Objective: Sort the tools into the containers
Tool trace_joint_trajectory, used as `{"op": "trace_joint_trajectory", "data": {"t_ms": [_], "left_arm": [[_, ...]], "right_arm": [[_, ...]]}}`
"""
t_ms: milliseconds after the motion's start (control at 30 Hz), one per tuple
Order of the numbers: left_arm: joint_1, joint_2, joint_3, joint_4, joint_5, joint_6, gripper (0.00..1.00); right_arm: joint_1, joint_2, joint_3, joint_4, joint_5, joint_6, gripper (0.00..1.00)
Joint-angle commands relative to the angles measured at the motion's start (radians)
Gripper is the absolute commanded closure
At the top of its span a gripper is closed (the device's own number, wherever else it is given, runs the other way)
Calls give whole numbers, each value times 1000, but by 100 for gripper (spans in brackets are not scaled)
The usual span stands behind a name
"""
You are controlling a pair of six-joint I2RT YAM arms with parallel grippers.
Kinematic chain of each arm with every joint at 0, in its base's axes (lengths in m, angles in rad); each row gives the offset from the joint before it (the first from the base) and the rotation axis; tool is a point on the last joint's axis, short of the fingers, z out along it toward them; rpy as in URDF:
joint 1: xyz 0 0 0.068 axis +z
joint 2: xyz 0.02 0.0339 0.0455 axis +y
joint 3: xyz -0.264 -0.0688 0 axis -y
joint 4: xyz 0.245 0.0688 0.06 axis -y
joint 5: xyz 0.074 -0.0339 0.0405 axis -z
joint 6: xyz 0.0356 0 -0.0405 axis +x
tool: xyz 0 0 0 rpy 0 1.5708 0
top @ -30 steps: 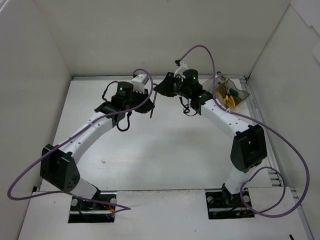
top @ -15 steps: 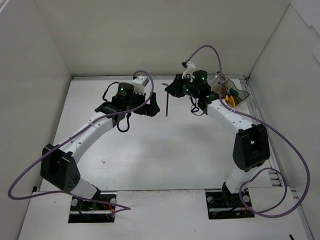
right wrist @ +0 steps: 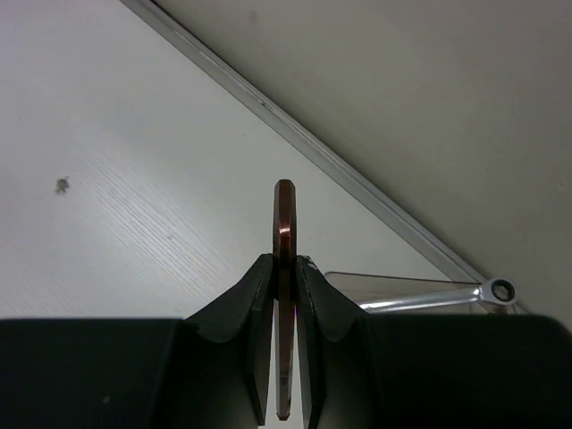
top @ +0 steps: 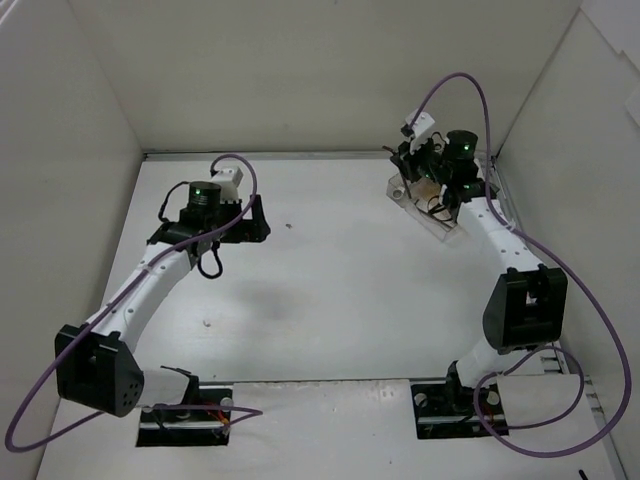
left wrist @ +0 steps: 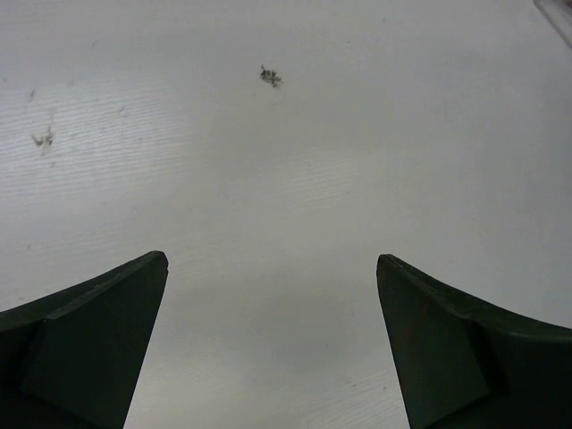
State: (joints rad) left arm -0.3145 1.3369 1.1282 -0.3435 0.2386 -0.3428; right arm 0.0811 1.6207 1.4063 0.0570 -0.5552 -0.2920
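The worktop (top: 330,300) carries the container (top: 412,203) at its far right corner. The left tool (left wrist: 271,268) hangs over the worktop, jaws spread wide, grasping nothing. The right tool (right wrist: 284,268) hovers at the container, clenched on a thin dark hex key (right wrist: 284,223). One wrench (right wrist: 429,299) already lies in the container. Judgement: sorting is nearly complete. The key looks to be the only tool outside, awaiting release into the container.

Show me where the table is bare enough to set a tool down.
Bare: the table between the left arm and right arm, and the far strip beyond the left gripper. Crowded: far right corner, where the right gripper hangs by the clear box.
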Motion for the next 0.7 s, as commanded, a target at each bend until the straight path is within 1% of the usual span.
{"op": "trace_joint_trajectory", "data": {"t_ms": [0,33,167,233,400,500,667], "left_arm": [[43,-82,-1,-24,-9,14,0],[69,-100,-5,-35,-10,18,0],[121,-130,-25,-75,-38,40,0],[146,-133,-36,-86,-39,38,0],[166,-127,-57,-85,-24,25,0],[166,-120,-64,-72,-7,25,0],[166,-105,-65,-60,4,22,0]], "right_arm": [[-91,-41,-4,1,-97,-220,100],[-130,-33,-6,-6,-109,-232,100],[-193,-18,-35,-16,-147,-323,100],[-225,4,-32,-22,-141,-329,100],[-271,48,-27,-34,-149,-361,100],[-296,105,-20,-31,-167,-366,100],[-300,149,-18,-31,-173,-389,100]]}}
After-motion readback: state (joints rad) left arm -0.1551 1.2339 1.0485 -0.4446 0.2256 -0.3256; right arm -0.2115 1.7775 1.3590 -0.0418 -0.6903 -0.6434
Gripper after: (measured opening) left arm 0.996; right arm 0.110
